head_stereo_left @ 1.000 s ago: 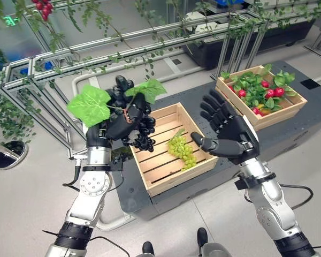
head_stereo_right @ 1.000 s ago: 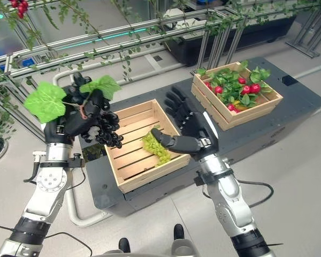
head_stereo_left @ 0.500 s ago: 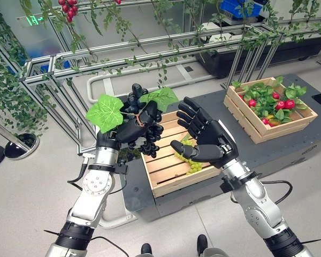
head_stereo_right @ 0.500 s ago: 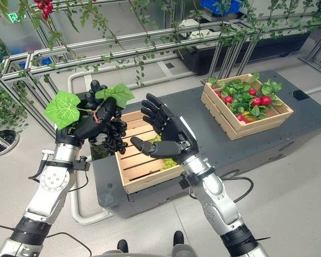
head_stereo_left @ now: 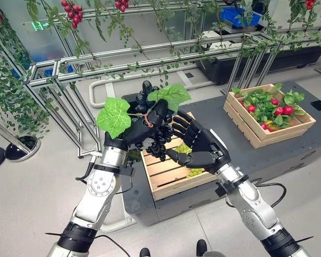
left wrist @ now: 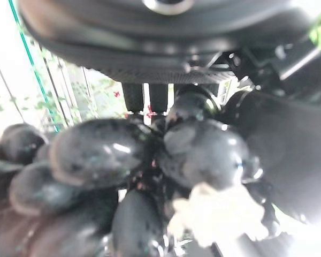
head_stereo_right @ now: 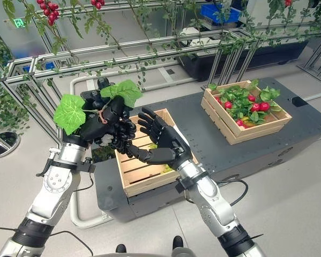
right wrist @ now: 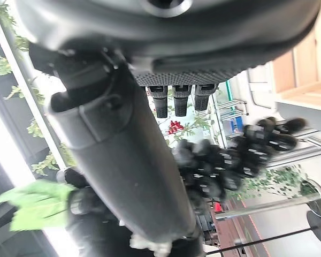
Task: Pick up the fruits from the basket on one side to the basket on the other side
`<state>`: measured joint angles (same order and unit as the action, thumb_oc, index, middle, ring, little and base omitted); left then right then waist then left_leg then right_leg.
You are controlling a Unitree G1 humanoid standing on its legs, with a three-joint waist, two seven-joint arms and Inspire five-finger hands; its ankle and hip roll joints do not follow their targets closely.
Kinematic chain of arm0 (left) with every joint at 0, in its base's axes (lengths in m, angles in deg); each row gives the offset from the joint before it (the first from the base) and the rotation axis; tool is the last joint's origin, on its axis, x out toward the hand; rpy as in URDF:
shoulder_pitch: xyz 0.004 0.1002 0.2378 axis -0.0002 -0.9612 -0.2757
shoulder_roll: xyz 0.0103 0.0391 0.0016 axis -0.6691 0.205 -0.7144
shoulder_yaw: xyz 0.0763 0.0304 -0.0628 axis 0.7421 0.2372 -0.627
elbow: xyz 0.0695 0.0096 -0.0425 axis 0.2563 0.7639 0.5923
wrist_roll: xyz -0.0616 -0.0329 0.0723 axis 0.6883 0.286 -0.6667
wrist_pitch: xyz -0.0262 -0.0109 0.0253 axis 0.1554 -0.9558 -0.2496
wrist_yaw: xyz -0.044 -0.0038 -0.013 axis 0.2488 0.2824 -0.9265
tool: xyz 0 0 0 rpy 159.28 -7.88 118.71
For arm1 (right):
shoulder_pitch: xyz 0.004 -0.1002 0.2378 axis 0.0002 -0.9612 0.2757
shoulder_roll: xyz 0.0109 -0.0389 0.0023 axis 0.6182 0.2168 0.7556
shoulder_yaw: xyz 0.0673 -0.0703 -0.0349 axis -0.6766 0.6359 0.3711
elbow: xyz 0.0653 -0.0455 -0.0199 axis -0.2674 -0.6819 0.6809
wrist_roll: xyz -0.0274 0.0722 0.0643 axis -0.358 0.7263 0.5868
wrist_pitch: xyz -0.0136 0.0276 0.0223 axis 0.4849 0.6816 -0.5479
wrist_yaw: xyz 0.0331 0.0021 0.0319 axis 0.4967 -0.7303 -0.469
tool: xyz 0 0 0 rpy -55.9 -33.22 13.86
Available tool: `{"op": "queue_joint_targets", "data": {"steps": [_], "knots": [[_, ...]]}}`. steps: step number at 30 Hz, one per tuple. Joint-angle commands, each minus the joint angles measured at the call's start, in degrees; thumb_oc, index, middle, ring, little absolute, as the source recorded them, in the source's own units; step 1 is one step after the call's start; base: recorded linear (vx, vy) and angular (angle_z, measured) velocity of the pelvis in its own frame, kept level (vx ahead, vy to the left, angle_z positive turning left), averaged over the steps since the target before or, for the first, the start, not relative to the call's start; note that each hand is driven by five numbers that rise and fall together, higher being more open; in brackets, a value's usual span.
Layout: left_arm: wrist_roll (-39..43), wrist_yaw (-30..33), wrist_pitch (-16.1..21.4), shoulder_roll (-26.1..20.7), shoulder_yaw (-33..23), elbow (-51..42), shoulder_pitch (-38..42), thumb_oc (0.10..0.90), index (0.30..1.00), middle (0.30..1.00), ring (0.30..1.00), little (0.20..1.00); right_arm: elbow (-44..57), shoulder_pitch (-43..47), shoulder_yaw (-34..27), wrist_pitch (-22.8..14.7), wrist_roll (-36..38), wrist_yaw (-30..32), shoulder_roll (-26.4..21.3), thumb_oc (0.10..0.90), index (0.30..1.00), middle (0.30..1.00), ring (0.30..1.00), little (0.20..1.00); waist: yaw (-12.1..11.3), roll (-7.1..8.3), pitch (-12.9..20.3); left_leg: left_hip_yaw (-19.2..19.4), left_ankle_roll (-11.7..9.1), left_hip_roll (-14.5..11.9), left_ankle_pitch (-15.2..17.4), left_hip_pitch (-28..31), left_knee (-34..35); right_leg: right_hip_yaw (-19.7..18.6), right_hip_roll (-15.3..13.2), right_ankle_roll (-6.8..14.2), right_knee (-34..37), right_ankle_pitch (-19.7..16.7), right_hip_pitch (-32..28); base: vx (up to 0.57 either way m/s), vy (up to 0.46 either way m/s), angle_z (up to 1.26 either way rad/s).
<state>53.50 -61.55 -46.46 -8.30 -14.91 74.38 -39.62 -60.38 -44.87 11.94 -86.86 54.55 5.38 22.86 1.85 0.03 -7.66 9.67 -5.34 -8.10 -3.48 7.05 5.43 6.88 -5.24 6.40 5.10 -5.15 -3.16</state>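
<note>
Now | my left hand [head_stereo_left: 140, 130] grasps the black grapes [head_stereo_left: 159, 143] | right hand [head_stereo_left: 203, 150] spread, just beside them | above the near crate [head_stereo_left: 174, 184]

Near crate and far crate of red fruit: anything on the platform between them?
Nothing: in the right eye view the dark platform is bare between the near crate and the far crate of red fruit.

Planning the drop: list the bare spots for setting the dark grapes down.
Near crate: bare slats along its left side, green grapes right. Dark platform is bare between crates. Far crate is crowded with leaves and red fruit.
</note>
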Motion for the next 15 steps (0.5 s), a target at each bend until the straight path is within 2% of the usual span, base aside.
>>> {"op": "queue_joint_targets", "data": {"steps": [1, 15], "knots": [[3.2, -0.3, 4.76, 0.41, 1.12, -3.27, 8.74, 0.4, 0.3, 0.3, 0.3, 0.3, 3.39, 4.21, -0.27, -4.34, -0.13, 0.5, 2.59, 0.8, 0.9, 0.9, 0.9, 0.9, -0.53, 0.5, 6.38, -0.79, 0.96, 1.09, 4.35, -0.06, -0.43, 1.47, -1.46, 0.98, -0.1, 4.0, -1.84, 0.0, 0.0, 0.0], [5.55, -2.16, 4.07, 2.24, 2.91, -3.76, 7.98, 0.4, 0.3, 0.3, 0.3, 0.3, 3.2, 4.27, 0.54, -5.02, 2.14, -0.09, 3.23, 0.8, 0.9, 0.9, 0.9, 0.9, -0.82, 0.71, 6.58, -0.94, 1.06, 1.01, 4.34, -0.08, -0.43, 1.44, -1.47, 0.95, -0.1, 3.78, -1.76, 0.0, 0.0, 0.0]]}}
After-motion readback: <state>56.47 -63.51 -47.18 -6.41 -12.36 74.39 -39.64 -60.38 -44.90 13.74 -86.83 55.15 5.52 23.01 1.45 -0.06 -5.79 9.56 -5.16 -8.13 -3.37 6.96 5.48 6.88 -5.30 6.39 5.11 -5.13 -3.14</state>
